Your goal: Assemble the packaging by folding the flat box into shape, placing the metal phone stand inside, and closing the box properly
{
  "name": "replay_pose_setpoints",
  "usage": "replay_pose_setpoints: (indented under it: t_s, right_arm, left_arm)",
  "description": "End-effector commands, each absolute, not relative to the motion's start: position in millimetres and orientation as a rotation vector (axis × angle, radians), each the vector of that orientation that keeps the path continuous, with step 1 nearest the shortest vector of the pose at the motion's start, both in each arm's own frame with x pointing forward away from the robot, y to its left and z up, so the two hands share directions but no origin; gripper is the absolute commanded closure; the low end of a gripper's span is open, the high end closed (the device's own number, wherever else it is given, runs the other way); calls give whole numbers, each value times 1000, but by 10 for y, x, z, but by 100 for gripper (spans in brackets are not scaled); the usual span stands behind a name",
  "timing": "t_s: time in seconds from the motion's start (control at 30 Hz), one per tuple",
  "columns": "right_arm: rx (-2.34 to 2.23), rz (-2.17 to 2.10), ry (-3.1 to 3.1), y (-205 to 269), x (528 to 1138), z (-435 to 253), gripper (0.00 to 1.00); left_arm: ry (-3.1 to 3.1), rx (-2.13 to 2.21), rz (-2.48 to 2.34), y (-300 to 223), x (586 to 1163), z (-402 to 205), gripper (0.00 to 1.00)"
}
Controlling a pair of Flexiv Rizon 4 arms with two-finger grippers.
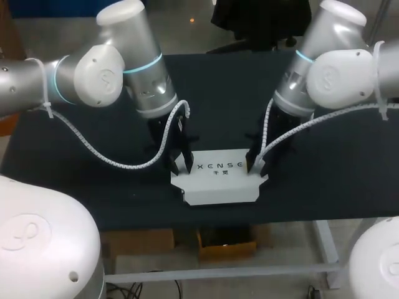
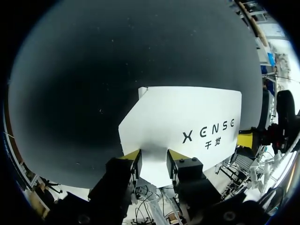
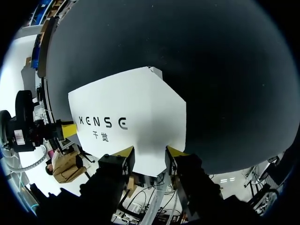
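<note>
Box (image 1: pixel 218 187), flat, white, black lettering, left hand (image 2: pixel 153 158) and right hand (image 3: pixel 150 155) pinching its end flaps

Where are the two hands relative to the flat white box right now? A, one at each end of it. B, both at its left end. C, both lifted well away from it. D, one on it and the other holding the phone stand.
A: in the head view the left hand is at the left end of the flat white box and the right hand at its right end.
</note>
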State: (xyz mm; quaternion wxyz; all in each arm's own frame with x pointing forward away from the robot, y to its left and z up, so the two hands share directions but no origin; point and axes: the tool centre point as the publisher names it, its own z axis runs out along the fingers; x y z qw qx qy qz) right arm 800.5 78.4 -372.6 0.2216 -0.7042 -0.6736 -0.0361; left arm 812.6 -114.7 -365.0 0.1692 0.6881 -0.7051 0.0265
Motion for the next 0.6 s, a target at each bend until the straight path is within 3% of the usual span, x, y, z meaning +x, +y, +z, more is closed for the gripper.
replay_pose_setpoints:
  t_s: [0.03,0.6]
  right_arm:
    - [-1964,-122,-1867,762,7950,-3728,61]
    - [-2010,-132,-1865,772,7993,-3790,61]
  left_arm:
    - [-2007,1962,81,-1166,8101,-3660,65]
    - [-1996,1988,111,-1173,8092,-3682,67]
